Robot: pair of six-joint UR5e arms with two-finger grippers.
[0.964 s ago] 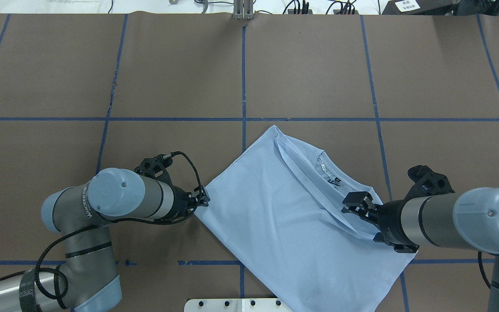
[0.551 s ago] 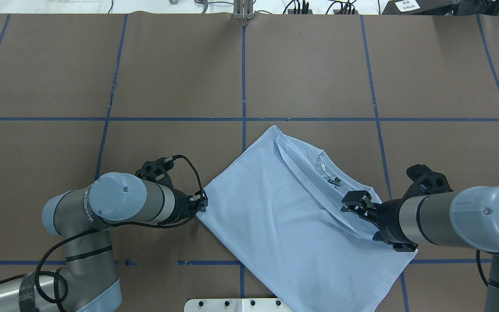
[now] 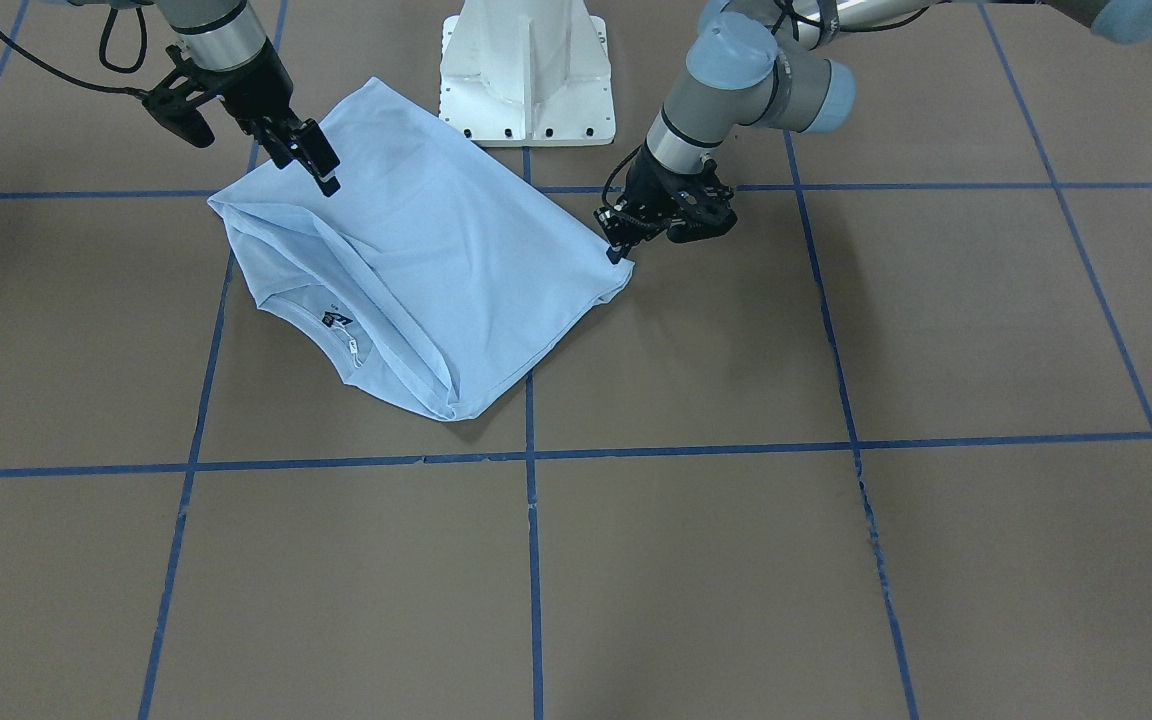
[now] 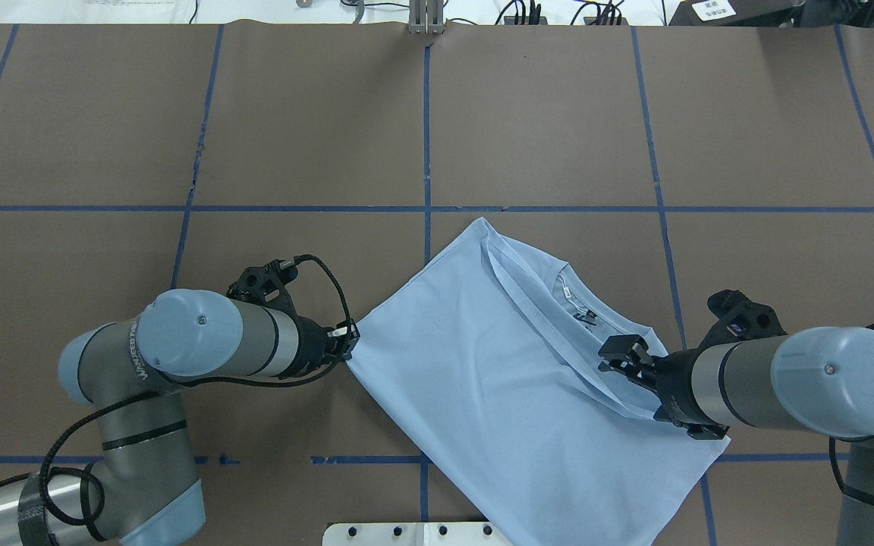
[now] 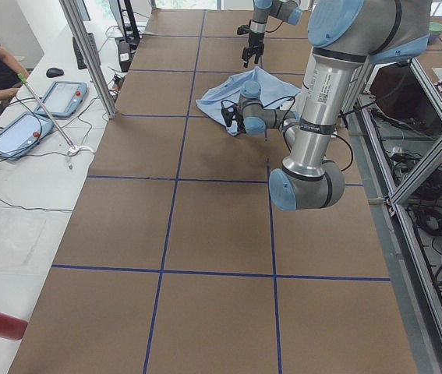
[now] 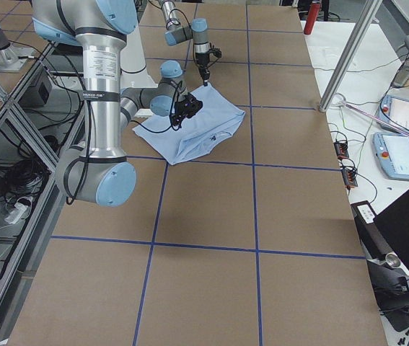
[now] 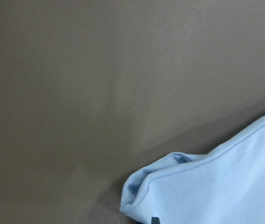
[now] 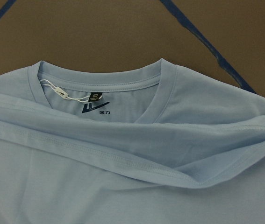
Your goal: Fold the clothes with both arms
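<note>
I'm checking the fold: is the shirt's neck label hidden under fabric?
No, the neck label lies uncovered in the open neck of the T-shirt.

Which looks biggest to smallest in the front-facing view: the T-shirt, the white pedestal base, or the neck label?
1. T-shirt
2. white pedestal base, though the top edge crops it
3. neck label, by far the smallest
</note>
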